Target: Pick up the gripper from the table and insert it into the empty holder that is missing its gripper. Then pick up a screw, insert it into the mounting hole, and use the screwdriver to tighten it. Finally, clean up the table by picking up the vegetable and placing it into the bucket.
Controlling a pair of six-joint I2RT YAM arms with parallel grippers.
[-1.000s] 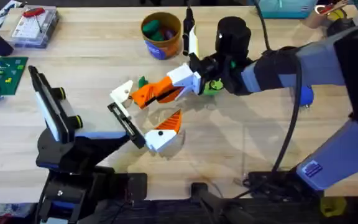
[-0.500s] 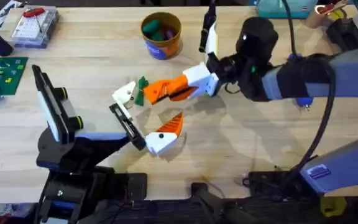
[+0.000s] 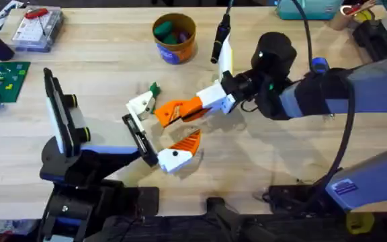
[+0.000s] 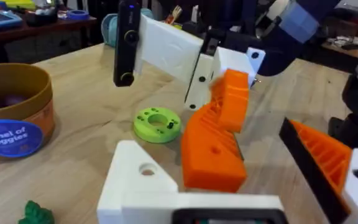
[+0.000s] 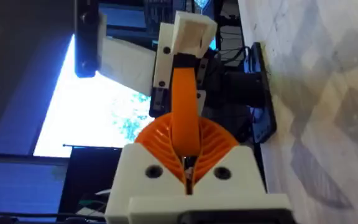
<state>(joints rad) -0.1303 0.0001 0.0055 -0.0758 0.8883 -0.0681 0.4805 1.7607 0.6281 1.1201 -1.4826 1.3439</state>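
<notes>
- Currently, in the overhead view, the right gripper (image 3: 189, 113) is seen at centre frame, its long orange jaws pressed together on the gripper (image 3: 142, 104), the small orange finger piece.
- The orange piece is carried just right of the holder (image 3: 138, 133), the empty white base on the left gripper, left of centre.
- A twin finger (image 3: 177, 152) with a black dot is already mounted beside the holder, its orange tip pointing toward the upper right.
- The left gripper is spread wide open.
- A misaligned approach is judged the main risk: if the orange piece is brought in tilted, it could catch on the holder edge and jam.
- Slipping is also possible, since the piece is pinched only along its ridged wedge; a sideways push from the holder could twist it out of the jaws.
- The small green vegetable (image 3: 154, 89) lies on the table just above the held piece and could be knocked away by the passing jaws.
- The bucket (image 3: 174, 37) stands at upper centre, well apart, already holding coloured items.
</notes>
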